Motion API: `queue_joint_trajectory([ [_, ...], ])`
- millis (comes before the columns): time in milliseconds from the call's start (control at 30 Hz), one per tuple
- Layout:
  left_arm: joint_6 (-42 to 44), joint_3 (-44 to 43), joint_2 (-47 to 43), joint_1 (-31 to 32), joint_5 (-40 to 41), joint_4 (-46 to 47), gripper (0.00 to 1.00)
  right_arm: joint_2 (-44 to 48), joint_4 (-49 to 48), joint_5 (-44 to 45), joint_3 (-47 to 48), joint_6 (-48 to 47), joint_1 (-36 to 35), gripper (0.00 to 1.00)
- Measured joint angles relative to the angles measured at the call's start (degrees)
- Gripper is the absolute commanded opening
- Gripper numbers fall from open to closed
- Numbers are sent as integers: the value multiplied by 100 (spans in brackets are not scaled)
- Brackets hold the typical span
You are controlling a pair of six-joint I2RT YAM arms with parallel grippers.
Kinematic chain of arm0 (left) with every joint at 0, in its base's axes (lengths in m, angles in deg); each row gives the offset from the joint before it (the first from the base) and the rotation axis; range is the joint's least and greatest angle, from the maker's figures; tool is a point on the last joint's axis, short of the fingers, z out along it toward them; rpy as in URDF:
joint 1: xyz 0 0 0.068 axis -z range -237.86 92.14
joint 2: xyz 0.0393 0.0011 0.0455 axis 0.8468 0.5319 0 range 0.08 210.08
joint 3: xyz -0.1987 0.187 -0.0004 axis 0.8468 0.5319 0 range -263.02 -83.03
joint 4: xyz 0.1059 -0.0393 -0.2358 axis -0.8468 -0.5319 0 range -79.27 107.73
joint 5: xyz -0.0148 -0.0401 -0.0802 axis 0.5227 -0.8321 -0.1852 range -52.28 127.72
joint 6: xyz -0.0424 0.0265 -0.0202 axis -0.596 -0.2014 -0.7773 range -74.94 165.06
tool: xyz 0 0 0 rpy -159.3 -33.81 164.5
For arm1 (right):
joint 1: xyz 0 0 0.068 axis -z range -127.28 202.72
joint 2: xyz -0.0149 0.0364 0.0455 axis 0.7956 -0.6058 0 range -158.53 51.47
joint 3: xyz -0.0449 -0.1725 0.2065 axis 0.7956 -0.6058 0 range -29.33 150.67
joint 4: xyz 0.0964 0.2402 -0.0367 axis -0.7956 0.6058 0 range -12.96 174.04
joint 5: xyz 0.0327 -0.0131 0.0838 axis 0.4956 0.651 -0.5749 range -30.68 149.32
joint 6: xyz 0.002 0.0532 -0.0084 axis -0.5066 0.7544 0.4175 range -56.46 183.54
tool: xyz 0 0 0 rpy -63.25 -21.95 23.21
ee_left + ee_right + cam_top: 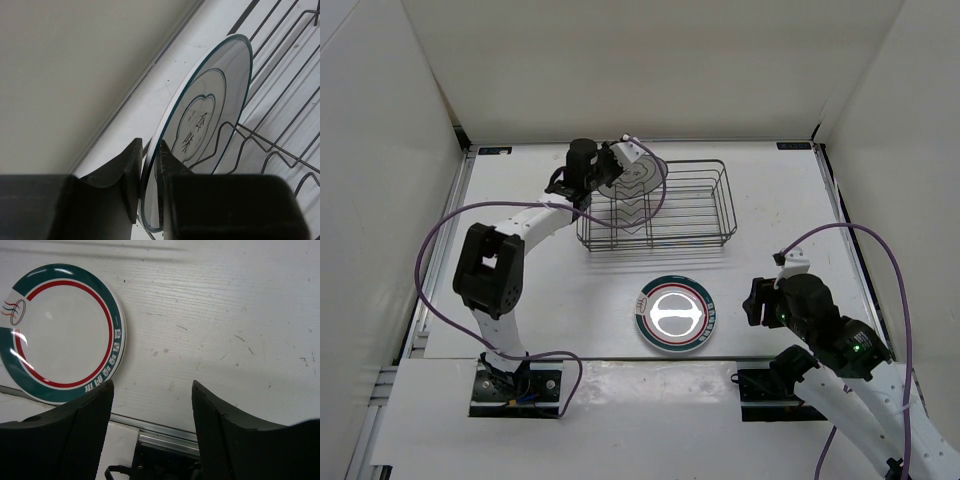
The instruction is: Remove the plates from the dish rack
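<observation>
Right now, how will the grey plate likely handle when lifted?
Probably rigid: the grey plate holds shape gripped at one edge. Glossy, so it may slip or pivot in the left gripper. Likely chips if knocked against the rack.

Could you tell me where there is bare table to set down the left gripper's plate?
Bare table lies between the left arm and the teal-rimmed plate, and right of the dish rack. Crowded around the left gripper.

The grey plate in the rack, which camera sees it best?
The left wrist view: the grey plate fills it, printed centre clear, its edge pinched by the left pincer. The top view shows it small, at the left end of the dish rack. The right wrist view misses it, showing only the teal-rimmed plate.
</observation>
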Motion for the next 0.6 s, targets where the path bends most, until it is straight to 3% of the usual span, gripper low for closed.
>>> queue_joint_trajectory([
  [600,365,264,-557,264,872,1436,0,-118,0,0,0,0,0,67],
])
